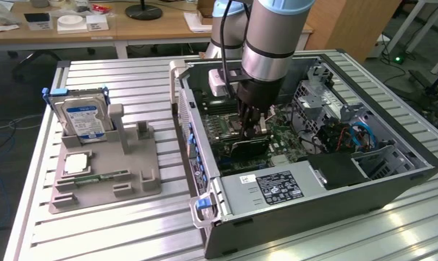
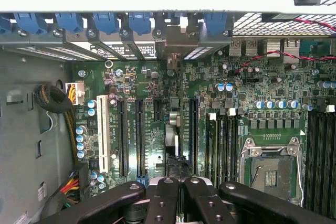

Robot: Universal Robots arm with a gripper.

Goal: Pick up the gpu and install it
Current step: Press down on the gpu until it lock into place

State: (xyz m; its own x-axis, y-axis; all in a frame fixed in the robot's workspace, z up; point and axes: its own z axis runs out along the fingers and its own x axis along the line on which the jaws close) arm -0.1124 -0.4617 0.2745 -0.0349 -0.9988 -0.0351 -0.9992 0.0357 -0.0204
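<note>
gripper [image 1: 252,129]: inside case [image 1: 393,179], clamped on gpu
gpu [image 1: 249,145]: upright over motherboard [image 2: 152,129], edge-on betw fingers [image 2: 163,203] in wrist view
hard drive [image 1: 83,118]: in tray [image 1: 106,185], exterior view's left

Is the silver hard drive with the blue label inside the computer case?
No, the silver hard drive with the blue label stands in the grey holder outside.

robotics lab: slatted aluminium workbench [image 1: 117,228], open pc case [image 1: 393,179], cluttered office desks [image 1: 132,30] behind.
</note>
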